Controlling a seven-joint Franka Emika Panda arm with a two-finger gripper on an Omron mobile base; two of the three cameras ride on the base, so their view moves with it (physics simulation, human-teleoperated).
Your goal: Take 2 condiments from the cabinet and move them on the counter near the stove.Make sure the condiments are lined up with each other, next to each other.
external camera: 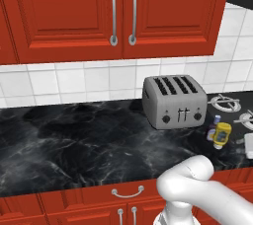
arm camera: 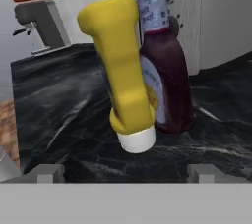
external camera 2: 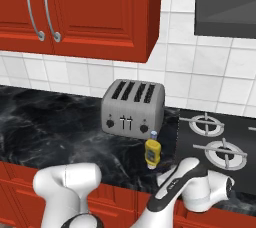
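Note:
Two condiments stand together on the black marble counter (external camera: pixel 74 140), between the toaster and the stove (external camera 2: pixel 215 137). The yellow squeeze bottle (arm camera: pixel 123 70) rests on its white cap and stands upright beside the dark brown bottle (arm camera: pixel 170 85), which is upright with a blue-grey cap. From the base they show as a yellow bottle (external camera: pixel 222 135) (external camera 2: pixel 152 153) and a dark bottle (external camera: pixel 212 129) side by side. My gripper (arm camera: pixel 125 171) is open just short of the yellow bottle's cap, with nothing between its fingers (arm camera: pixel 47 171). The red cabinet (external camera: pixel 74 12) above has its doors closed.
A silver four-slot toaster (external camera: pixel 175 100) stands right behind the bottles. Burner grates (external camera 2: pixel 225 154) lie to their right, under a dark hood (external camera 2: pixel 225 14). Red drawer fronts (external camera: pixel 89 197) run below the counter edge. Open marble stretches left of the toaster.

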